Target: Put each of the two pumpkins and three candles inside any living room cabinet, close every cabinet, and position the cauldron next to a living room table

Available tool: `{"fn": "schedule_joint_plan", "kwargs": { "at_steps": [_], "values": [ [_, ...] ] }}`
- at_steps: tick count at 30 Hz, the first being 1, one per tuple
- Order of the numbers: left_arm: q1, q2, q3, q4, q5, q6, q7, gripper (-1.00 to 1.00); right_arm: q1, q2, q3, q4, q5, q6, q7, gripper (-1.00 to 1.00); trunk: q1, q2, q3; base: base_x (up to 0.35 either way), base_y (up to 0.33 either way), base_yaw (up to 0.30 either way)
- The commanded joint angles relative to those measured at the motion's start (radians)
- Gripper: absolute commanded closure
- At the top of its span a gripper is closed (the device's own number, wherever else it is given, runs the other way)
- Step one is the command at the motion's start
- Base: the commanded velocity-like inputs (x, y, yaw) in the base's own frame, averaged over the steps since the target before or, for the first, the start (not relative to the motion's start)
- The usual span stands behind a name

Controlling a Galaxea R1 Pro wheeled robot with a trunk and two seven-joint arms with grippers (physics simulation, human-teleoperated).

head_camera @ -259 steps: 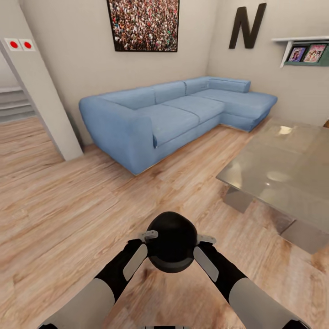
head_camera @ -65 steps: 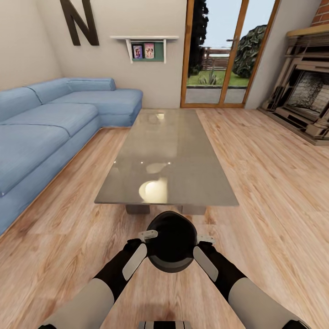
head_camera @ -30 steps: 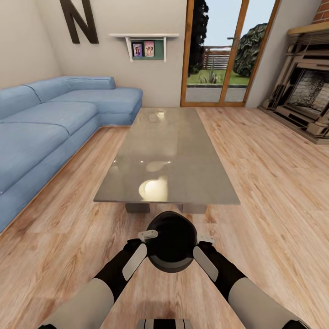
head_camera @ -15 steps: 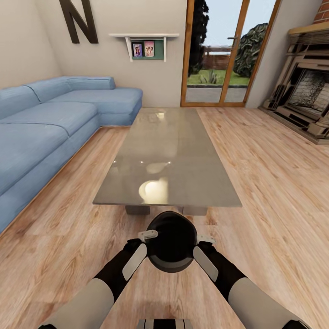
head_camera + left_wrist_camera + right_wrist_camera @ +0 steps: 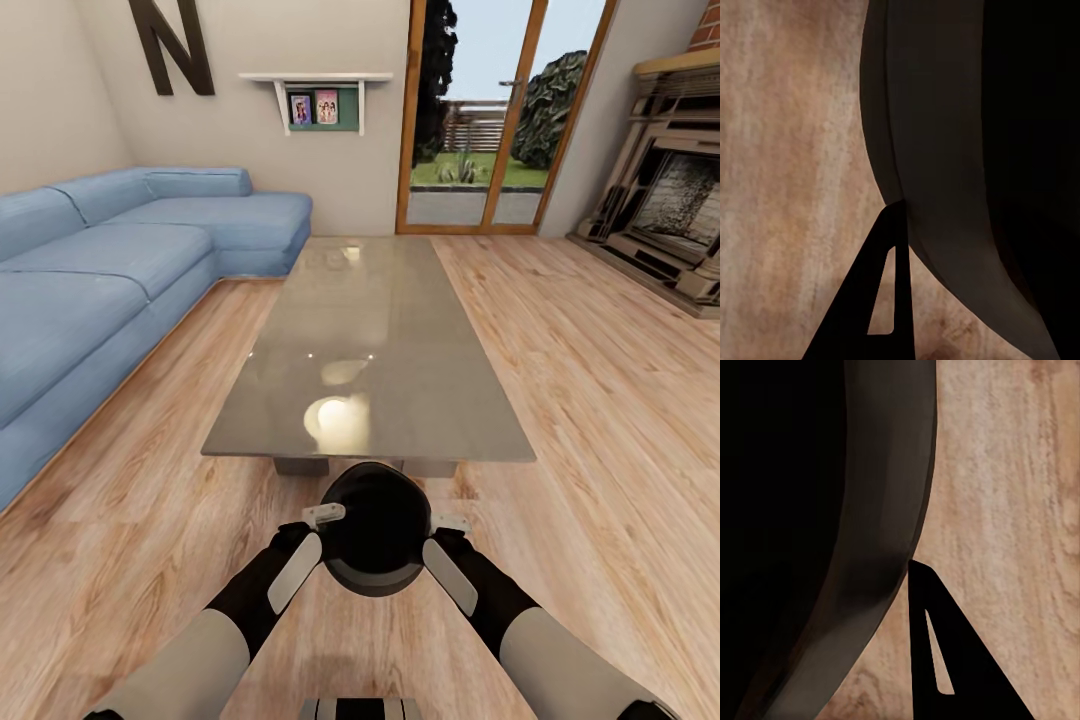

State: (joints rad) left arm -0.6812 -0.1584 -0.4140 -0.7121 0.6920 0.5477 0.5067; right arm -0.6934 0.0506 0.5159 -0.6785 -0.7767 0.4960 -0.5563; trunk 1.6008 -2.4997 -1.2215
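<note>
I carry the black cauldron point(image 5: 376, 528) up to the grey coffee table point(image 5: 370, 340).
Table's near edge has drawn closer; left gripper point(image 5: 322, 517) and right gripper point(image 5: 452, 524) each pinch its rim, nearly placeable.

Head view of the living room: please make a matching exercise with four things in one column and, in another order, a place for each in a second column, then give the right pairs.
Things:
1. cauldron
2. sofa
3. fireplace
4. table

Places:
A. along the wall at the left of the view
B. held between the left gripper and the right gripper
C. at the right edge of the view
D. in the middle of the floor, just ahead of the robot

Pairs: 1-B, 2-A, 3-C, 4-D
</note>
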Motion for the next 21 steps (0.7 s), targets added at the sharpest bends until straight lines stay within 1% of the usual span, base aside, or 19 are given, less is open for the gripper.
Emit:
{"fn": "schedule_joint_plan", "kwargs": {
  "at_steps": [1,6,8,9,14,17,21],
  "values": [
    [-0.001,0.005,-0.008,-0.003,0.011,-0.002,0.010,1.00,-0.001,-0.002,0.010,-0.001,-0.044,-0.007,-0.007,1.00,0.000,0.000,-0.001,0.002,0.000,0.000],
    [-0.001,0.004,-0.008,-0.003,0.012,-0.002,0.010,1.00,-0.001,-0.002,0.010,-0.001,-0.044,-0.007,-0.007,1.00,0.000,0.000,-0.001,0.000,0.000,0.000],
    [-0.001,0.004,-0.008,-0.003,0.012,-0.002,0.010,1.00,-0.001,-0.002,0.010,-0.001,-0.044,-0.007,-0.007,1.00,0.001,-0.001,-0.008,0.000,0.000,0.000],
    [-0.001,0.003,-0.008,-0.003,0.012,-0.002,0.010,1.00,-0.001,-0.002,0.010,-0.001,-0.044,-0.007,-0.007,1.00,0.001,-0.001,-0.008,0.000,0.000,0.000],
    [-0.001,0.003,-0.008,-0.003,0.012,-0.002,0.010,1.00,-0.001,-0.002,0.010,-0.001,-0.044,-0.007,-0.007,1.00,0.003,-0.002,-0.028,0.000,0.000,0.000],
    [-0.001,0.003,-0.009,-0.003,0.012,-0.002,0.010,1.00,-0.001,-0.002,0.010,-0.001,-0.044,-0.007,-0.007,1.00,0.003,-0.002,-0.028,0.000,0.000,0.000],
    [-0.001,0.003,-0.009,-0.003,0.012,-0.002,0.011,1.00,-0.001,-0.002,0.010,-0.001,-0.044,-0.007,-0.007,1.00,0.005,-0.003,-0.043,0.000,0.000,0.000]
  ]
}}
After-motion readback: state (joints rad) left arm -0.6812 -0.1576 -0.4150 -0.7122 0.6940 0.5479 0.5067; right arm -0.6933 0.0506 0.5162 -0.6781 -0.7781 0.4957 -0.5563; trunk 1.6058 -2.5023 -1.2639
